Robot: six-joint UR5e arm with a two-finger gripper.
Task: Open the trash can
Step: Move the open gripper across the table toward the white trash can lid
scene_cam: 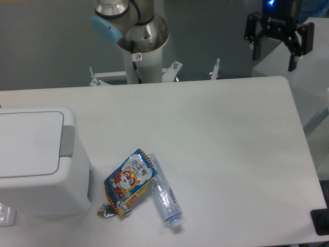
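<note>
The trash can (36, 159) is a large white boxy bin at the left edge of the table, its flat lid down. A grey push-button strip (67, 140) runs along its right edge. My gripper (275, 57) hangs high at the top right, beyond the table's far right corner, far from the bin. Its two black fingers are spread apart and hold nothing.
A colourful snack packet (128, 181) and a clear plastic bottle (164, 195) lie on the white table (216, 144) just right of the bin. The arm's base column (141, 46) stands behind the table's far edge. A dark object (321, 221) sits off the table's right front.
</note>
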